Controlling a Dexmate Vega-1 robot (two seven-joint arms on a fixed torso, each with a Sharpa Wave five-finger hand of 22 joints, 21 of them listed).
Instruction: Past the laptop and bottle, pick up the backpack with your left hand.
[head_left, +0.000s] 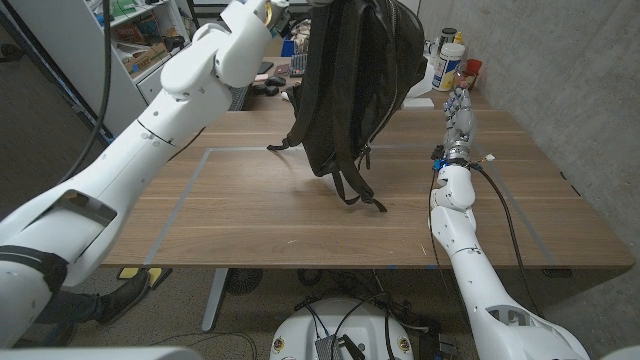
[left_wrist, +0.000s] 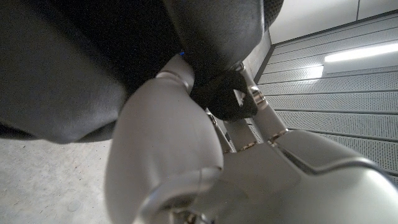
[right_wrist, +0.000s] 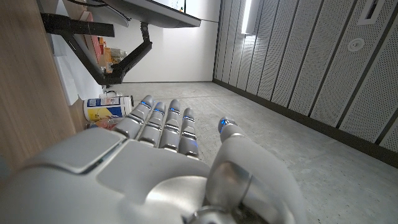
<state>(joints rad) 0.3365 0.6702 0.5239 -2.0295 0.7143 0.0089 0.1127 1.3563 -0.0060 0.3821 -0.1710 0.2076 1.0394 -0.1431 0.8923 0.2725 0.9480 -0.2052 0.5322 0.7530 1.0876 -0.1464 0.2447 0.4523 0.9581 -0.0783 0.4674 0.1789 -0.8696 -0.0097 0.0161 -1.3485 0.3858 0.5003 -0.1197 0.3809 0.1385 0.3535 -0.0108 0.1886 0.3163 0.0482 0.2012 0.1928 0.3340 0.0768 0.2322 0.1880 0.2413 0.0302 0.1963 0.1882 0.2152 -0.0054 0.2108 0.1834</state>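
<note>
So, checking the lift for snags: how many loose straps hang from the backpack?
2 visible: one strap sticking out left, one dangling to the table. Others may be hidden.

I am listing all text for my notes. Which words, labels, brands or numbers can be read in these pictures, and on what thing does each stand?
No text can be read with certainty.
Yellow-and-white container past the table's far edge: it has a printed label, too blurred to read.
White bottles behind the table: the labels are too small to read.
Backpack, held up by the left hand: no lettering shows.
</note>
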